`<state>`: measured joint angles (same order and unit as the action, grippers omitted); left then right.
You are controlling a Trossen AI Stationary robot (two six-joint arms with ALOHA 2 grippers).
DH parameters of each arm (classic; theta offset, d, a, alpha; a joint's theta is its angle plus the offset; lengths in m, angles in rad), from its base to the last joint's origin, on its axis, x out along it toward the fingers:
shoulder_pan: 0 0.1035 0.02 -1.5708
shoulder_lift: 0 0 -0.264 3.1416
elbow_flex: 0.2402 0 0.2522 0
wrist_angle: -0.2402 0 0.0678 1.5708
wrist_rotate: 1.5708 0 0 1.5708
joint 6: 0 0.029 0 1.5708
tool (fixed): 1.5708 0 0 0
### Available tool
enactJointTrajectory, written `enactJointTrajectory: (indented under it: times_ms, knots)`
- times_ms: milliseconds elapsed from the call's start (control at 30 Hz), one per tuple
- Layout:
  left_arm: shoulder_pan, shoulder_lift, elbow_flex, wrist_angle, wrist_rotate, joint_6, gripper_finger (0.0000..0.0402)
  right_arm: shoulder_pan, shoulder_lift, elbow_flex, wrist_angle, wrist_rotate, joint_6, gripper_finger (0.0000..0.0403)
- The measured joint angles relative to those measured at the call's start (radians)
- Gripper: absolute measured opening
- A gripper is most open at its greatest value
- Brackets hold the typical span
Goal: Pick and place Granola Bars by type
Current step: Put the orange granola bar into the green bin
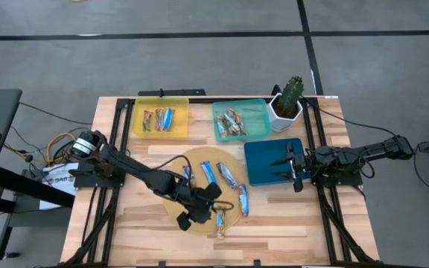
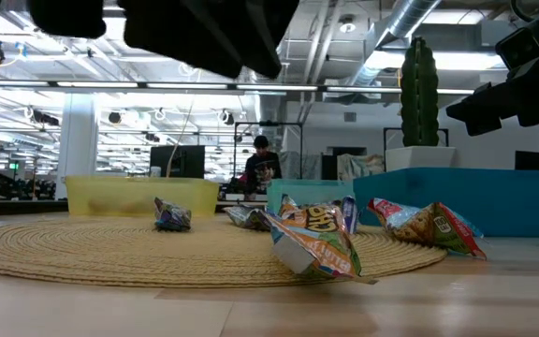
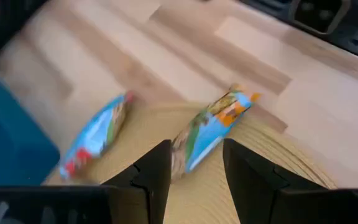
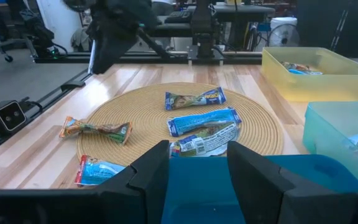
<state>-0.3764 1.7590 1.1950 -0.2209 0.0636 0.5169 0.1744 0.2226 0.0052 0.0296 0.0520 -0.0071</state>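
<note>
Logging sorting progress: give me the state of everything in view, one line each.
Left gripper, jaws open, above a mat-edge bar.
Right gripper, jaws open, over blue tray.
Yellow tray, holds bars.
Teal tray, holds bars.
Mat, several bars lying loose.
Cactus, upright in pot.

glossy foil-wrapped granola bars (image 1: 208, 173) lie on a rough woven mat (image 1: 171, 205) over smooth wood table (image 1: 274, 216).

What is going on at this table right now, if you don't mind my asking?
Two robot arms are sorting granola bars by type. The left tool hovers open over a blue-and-orange bar at the edge of the round woven mat, not yet gripping it. The right tool waits open over the dark blue tray. Some bars already lie in the yellow bin and teal bin.
</note>
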Motion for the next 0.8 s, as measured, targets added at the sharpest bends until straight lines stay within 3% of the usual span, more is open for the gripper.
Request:
enactJointTrajectory:
  times_ms: [133, 400, 800]
  knots:
    - [-0.032, 0.018, 0.000, -0.004, -0.041, 0.148, 0.0139, 0.000, 0.000, 0.000, 0.000, 0.000, 0.000, 0.0154]
    - [-0.077, 0.027, 0.000, -0.042, -0.236, 0.426, 0.0139, 0.000, 0.000, 0.000, -0.001, 0.000, 0.000, 0.0154]
    - [-0.093, 0.151, 0.002, 0.063, -0.245, 0.598, 0.0139, 0.000, -0.001, 0.000, 0.000, 0.000, 0.000, 0.0154]
